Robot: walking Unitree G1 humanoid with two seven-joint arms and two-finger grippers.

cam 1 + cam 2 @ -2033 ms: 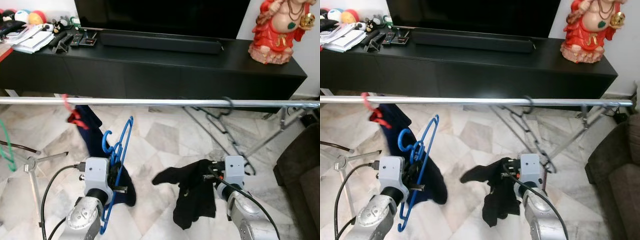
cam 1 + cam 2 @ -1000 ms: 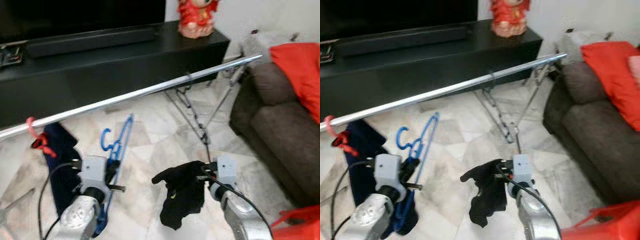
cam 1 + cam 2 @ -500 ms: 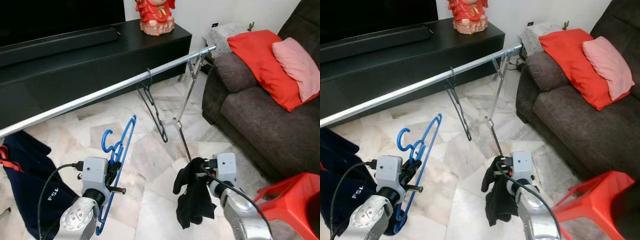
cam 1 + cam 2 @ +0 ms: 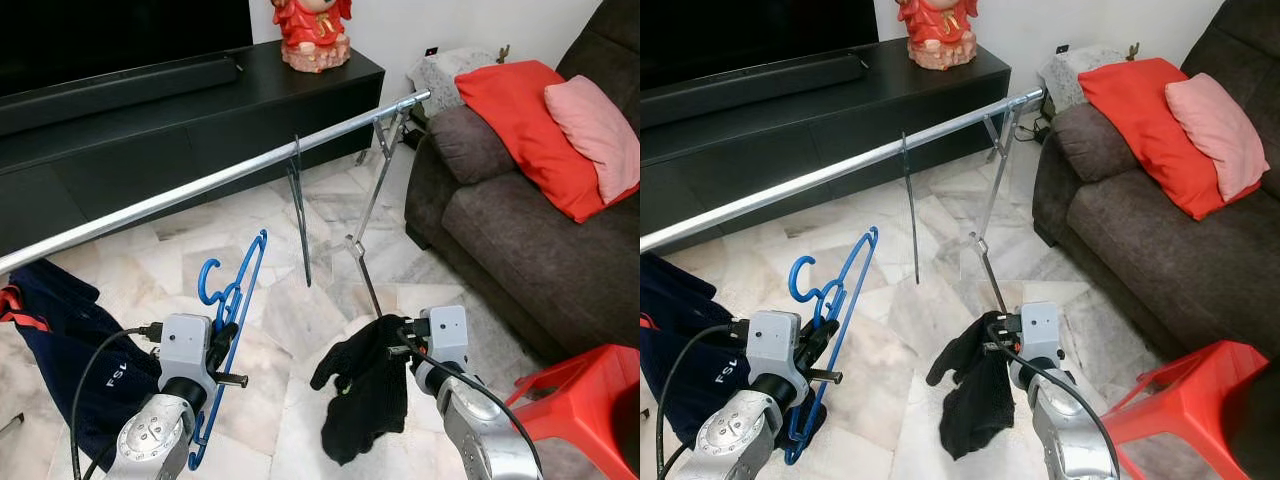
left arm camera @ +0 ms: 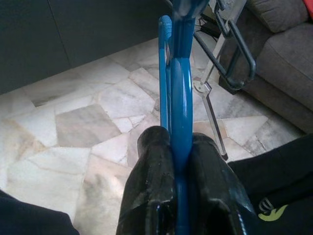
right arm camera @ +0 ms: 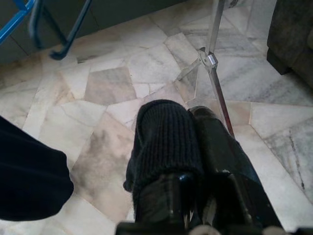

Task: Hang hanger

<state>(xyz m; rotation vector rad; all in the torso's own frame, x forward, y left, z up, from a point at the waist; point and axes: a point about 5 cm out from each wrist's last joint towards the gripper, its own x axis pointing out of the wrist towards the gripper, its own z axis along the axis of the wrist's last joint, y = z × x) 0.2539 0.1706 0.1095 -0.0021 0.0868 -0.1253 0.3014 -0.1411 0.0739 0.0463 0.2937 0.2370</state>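
— Two arms are reaching forward, low over the marble floor (image 4: 290,310). What is the left gripper (image 5: 178,161) doing?
— It is pinching the blue hanger (image 4: 232,310) tight between its fingers, hook uppermost, below the silver rail (image 4: 200,187).
— And the hanger itself?
— Thin blue plastic, standing nearly upright.
— The right gripper (image 6: 195,147)?
— It is clamping a black garment (image 4: 360,395), which is drooping toward the floor.
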